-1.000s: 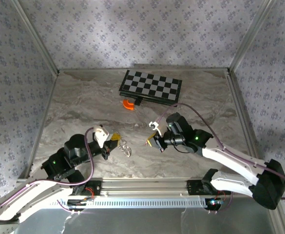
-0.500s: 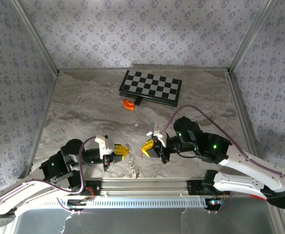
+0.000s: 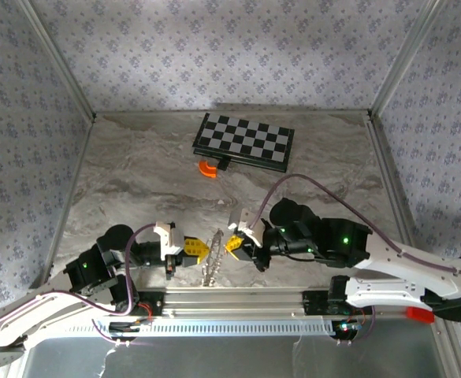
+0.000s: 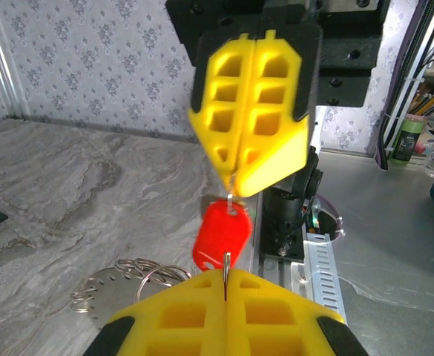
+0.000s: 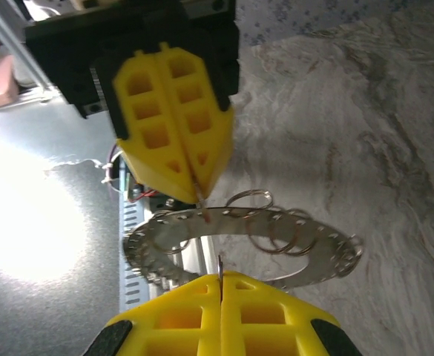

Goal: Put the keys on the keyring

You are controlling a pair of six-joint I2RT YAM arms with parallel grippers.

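**A:** Where do the grippers stand?

**B:** Well apart from the chessboard (image 3: 246,142), on its near side towards the arm bases. The left gripper (image 3: 192,250) and the right gripper (image 3: 234,243) point at each other with their tips almost meeting.

**A:** Are either of them spread?

**B:** No. Both have their yellow fingers pressed flat together. The left wrist view shows the red key (image 4: 222,236) hanging off the tip of the right gripper, which seems to pinch it by a thin bit of metal. The red head faces the camera.

**A:** And the left one?

**B:** It pinches the keyring (image 3: 212,264). The ring dangles from its tip into the gap between the two grippers. From the right wrist, the keyring shows as a flat silver band with several thin wire loops showing. The left tip touches the upper edge of that band. A thin metal sliver sits in the seam of each gripper's own fingers.

**A:** Is the red key on the ring?

**B:** I cannot tell. It hangs just beside the ring, right between the tips.

**A:** Is there anything else by the chessboard?

**B:** An orange curved piece (image 3: 207,168) lies just beside its near left corner on the grey marbled table (image 3: 135,173).
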